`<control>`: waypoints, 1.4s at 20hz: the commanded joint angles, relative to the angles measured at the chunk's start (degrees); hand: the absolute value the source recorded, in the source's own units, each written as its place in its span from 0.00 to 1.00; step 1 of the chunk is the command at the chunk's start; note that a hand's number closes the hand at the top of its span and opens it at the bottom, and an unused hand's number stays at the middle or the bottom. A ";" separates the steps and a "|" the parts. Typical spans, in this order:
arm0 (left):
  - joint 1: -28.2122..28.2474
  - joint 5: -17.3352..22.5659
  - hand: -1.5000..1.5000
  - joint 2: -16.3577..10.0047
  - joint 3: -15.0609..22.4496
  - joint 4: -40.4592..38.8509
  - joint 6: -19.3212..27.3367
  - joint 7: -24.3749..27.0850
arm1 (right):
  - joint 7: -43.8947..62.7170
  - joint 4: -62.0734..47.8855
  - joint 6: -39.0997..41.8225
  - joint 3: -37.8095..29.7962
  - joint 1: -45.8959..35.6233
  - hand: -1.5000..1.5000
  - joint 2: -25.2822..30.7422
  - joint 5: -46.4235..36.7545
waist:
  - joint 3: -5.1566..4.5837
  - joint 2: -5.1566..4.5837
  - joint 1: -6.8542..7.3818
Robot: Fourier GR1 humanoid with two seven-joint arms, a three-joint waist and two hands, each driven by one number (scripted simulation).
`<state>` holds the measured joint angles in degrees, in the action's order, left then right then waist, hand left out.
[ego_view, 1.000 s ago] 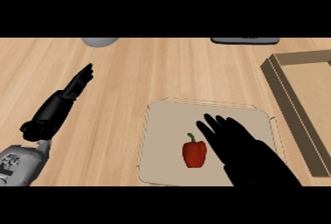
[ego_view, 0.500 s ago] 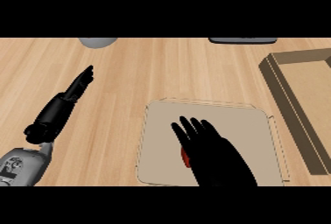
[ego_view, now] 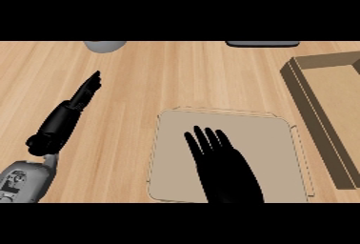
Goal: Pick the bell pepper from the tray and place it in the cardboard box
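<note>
My right hand (ego_view: 224, 167) lies over the beige tray (ego_view: 271, 138), fingers straight and pointing away from me. The bell pepper does not show; the hand covers the spot on the tray where it lay. At the right edge stands the cardboard box (ego_view: 320, 102), open at the top, a little apart from the tray. Over the bare wood at the left, my left hand (ego_view: 74, 105) is stretched out flat with straight fingers, well away from the tray.
A grey round object (ego_view: 105, 45) sits at the counter's far edge, left of centre. A dark flat object (ego_view: 262, 43) lies at the far edge, right of centre. Bare wooden counter runs between the left hand and the tray.
My right hand has slid left across the tray, covering the red bell pepper, which showed beside it before. The left hand has stayed put.
</note>
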<state>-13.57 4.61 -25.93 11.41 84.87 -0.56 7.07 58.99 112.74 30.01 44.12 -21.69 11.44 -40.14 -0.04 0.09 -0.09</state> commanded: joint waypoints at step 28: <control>-0.19 -6.39 0.50 6.14 -9.60 2.25 -9.22 -2.99 | -11.85 -18.76 -1.65 -7.13 7.62 0.00 -10.03 -20.68 | 0.04 -0.08 0.12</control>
<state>-12.45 -1.29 -20.23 3.75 87.81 -8.28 4.32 47.07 97.03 29.92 37.06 -13.88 4.77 -58.49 -0.01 0.04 0.03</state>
